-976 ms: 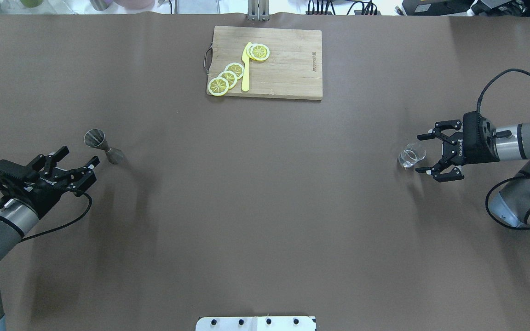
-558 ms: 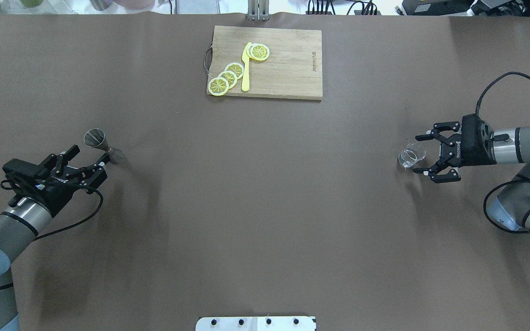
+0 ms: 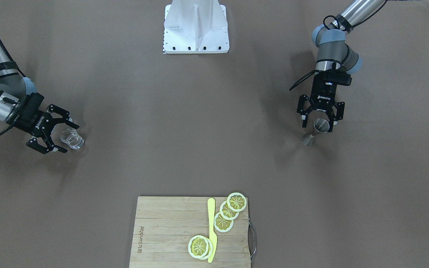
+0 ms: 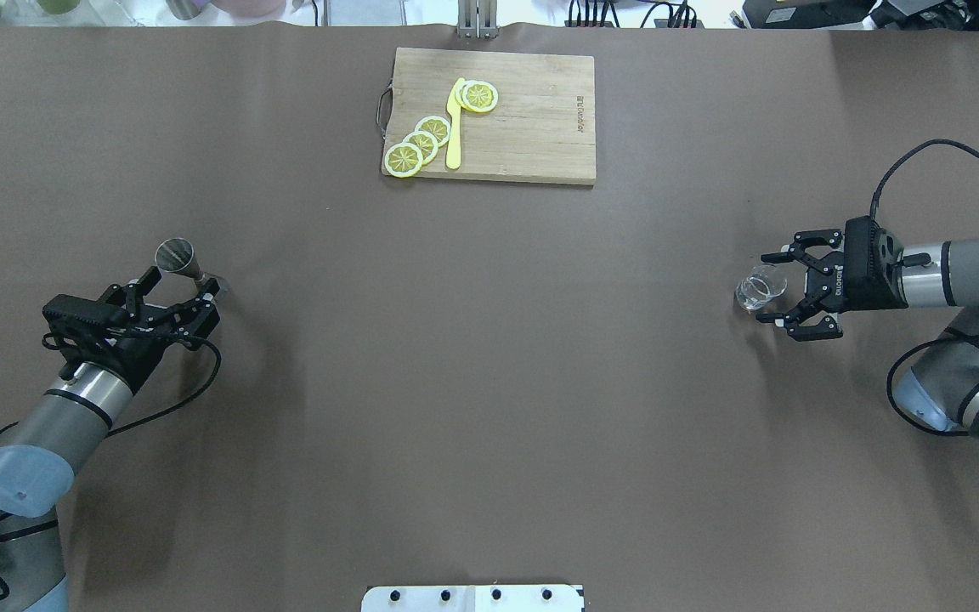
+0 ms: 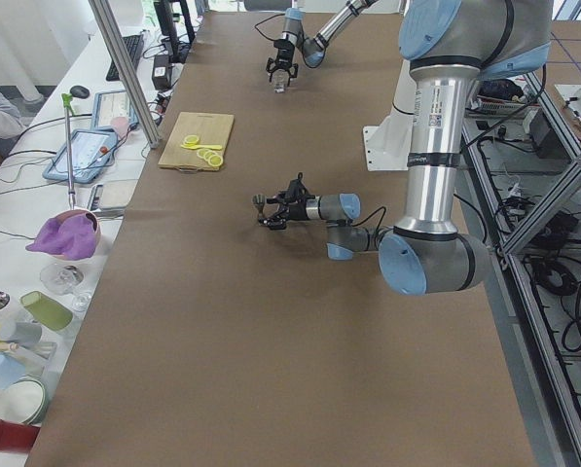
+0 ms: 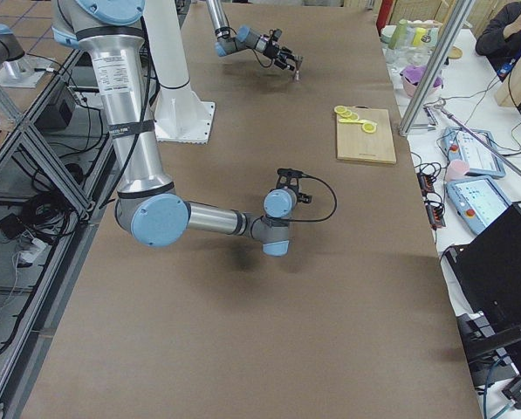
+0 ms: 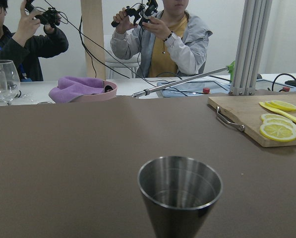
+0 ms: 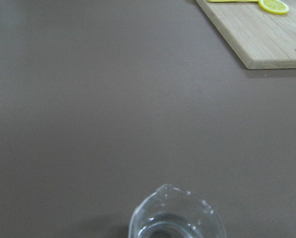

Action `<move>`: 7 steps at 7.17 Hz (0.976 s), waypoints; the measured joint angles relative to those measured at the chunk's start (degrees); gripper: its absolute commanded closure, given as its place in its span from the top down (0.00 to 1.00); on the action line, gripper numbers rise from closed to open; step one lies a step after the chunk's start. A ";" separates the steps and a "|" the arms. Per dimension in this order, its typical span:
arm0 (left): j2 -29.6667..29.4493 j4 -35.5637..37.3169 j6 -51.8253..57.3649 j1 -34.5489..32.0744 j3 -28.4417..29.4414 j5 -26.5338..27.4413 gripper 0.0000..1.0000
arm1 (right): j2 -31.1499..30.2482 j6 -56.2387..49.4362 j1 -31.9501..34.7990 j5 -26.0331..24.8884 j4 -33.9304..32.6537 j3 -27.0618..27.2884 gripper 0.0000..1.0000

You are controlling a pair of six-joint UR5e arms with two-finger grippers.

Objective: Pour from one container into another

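Two robot arms bracketed their containers on a brown table (image 4: 489, 357), read here as a clock face from the overhead camera with the robot at 6 o'clock. At 9 o'clock the left gripper (image 4: 181, 285) stood spread open, its fingers either side of a steel jigger (image 4: 177, 256) that stood upright on the tabletop. Whether the pads touched the metal could not be told. The left wrist camera showed the jigger's open cup (image 7: 180, 191) dead ahead and close.

At 3 o'clock the right gripper (image 4: 764, 289) was likewise spread wide, and a small clear glass pitcher (image 4: 760, 287) with a pour spout sat on the table between its fingertips, ungripped. In the right wrist view the pitcher's rim (image 8: 176, 218) filled the bottom edge, spout toward 11 o'clock.

The two containers were well apart, on opposite sides of the table. At 12 o'clock lay a wooden cutting board (image 4: 532, 127) bearing lemon slices (image 4: 421, 140) and a yellow knife (image 4: 454, 127), its metal handle at the board's 9 o'clock side. Beyond the far edge, two people (image 7: 162, 39) held controllers near a pink bowl with a purple cloth (image 7: 81, 88).
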 measured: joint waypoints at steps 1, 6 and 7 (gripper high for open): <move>-0.48 0.77 -0.46 0.00 0.45 0.17 0.88 | 0.07 0.02 -0.03 -0.08 0.01 -0.07 0.93; -1.76 4.20 -1.59 -0.31 1.20 0.94 0.74 | 0.32 0.11 -0.42 -0.45 -0.07 -0.34 0.87; -1.85 4.48 -1.75 -0.35 1.20 1.03 0.73 | 0.35 0.12 -0.51 -0.58 -0.07 -0.34 0.86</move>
